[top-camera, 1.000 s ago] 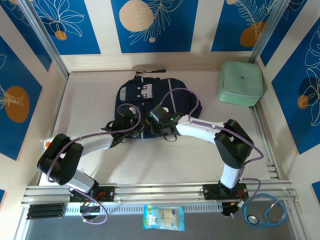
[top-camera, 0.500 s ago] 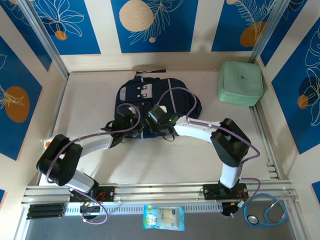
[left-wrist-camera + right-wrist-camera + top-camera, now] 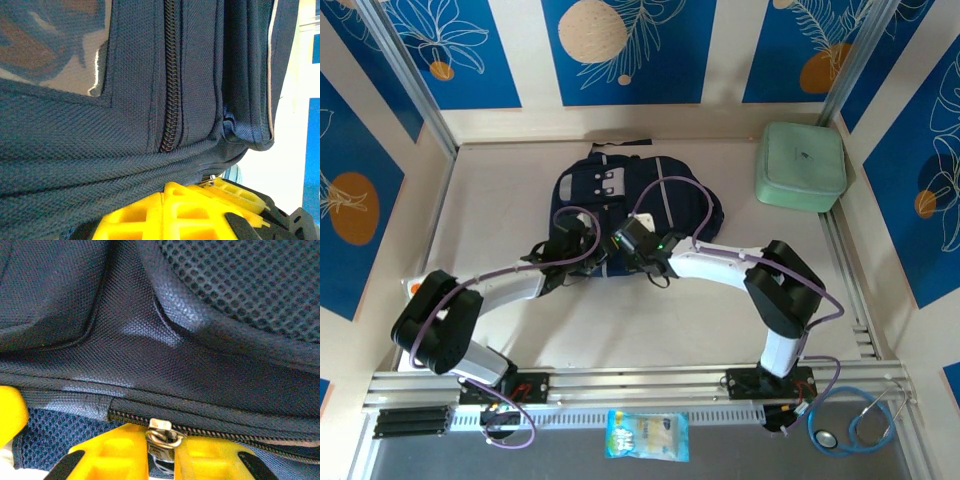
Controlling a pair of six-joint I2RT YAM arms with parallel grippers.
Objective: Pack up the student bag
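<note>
The student bag [image 3: 620, 190], navy blue with pale panels, lies flat in the middle of the table. Both grippers sit at its near edge. My left gripper [image 3: 588, 262] is shut, its yellow fingertips [image 3: 150, 215] pinching a fold of the bag's fabric [image 3: 75, 140] below a closed zipper line [image 3: 170, 75]. My right gripper [image 3: 620, 258] is just to its right. In the right wrist view the metal zipper pull [image 3: 161, 429] hangs from the zipper track [image 3: 225, 432], and my right gripper [image 3: 161, 450] is closed in on it from both sides.
A pale green square zip case [image 3: 802, 165] rests in the far right corner. A snack packet [image 3: 647, 436] and a stethoscope [image 3: 855, 425] lie on the front ledge below the arm bases. Metal rails border the table's sides.
My right gripper has slid a little to the left along the bag's near edge and its jaws have closed in on the zipper pull. The left gripper has stayed put.
</note>
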